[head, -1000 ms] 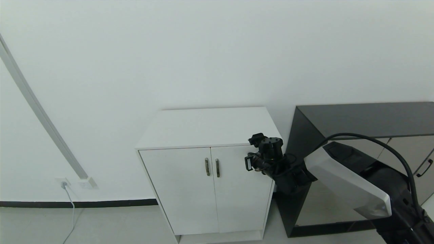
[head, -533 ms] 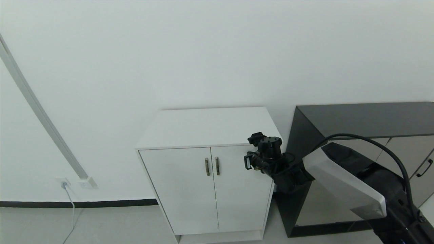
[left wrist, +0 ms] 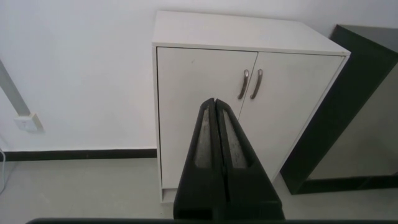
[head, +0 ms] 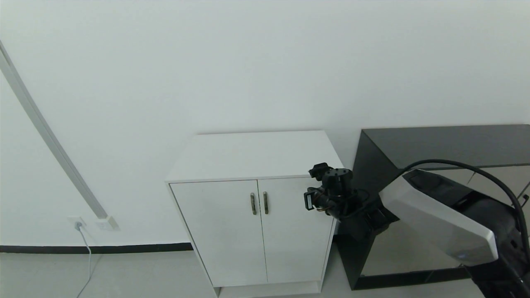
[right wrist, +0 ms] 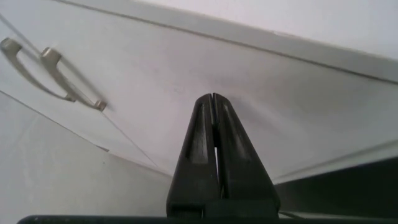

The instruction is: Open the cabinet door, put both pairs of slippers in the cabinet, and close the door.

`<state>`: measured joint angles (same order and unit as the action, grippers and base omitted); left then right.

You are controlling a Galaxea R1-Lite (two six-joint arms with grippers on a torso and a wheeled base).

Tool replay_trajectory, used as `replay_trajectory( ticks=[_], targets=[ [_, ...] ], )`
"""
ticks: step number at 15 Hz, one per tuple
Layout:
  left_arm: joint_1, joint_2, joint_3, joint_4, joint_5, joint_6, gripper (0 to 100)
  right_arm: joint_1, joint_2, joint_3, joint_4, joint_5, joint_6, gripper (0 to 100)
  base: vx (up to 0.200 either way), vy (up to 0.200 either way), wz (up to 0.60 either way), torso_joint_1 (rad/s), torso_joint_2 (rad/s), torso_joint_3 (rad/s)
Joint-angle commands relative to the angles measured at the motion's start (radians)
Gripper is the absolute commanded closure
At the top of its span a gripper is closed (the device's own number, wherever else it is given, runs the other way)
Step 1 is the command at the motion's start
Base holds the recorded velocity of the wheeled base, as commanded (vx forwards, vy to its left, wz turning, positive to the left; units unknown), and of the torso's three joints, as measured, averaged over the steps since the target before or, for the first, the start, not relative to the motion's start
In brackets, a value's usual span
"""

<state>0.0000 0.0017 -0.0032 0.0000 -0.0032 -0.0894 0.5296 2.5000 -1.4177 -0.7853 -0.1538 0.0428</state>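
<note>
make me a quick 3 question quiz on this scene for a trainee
1. True or false: both doors of the cabinet are shut.
2. The right hand is in front of which?
A. the left door
B. the right door
C. the dark cabinet
3. Fill in: the fingers of the left hand are ____ (open or shut).

Key: 1 true; 2 B; 3 shut
</note>
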Motion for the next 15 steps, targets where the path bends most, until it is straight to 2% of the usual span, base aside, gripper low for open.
replay_trajectory(
  ticks=[1, 10, 15],
  targets=[
    [0.0, 0.0, 0.0, 0.0, 0.0, 0.0, 100, -0.003, -0.139, 0.166, -0.061, -0.001, 0.0, 100, 0.0, 0.0, 0.0, 0.0, 0.0, 0.0],
    [0.0, 0.0, 0.0, 0.0, 0.0, 0.0, 100, -0.105, -0.494, 0.763, -0.351, -0.007, -0.003, 100, 0.0, 0.0, 0.0, 0.0, 0.0, 0.0],
    [0.0, 0.0, 0.0, 0.0, 0.0, -0.001, 100, -0.187, -0.648, 0.997, -0.439, -0.009, -0.011, 100, 0.0, 0.0, 0.0, 0.0, 0.0, 0.0]
  ],
)
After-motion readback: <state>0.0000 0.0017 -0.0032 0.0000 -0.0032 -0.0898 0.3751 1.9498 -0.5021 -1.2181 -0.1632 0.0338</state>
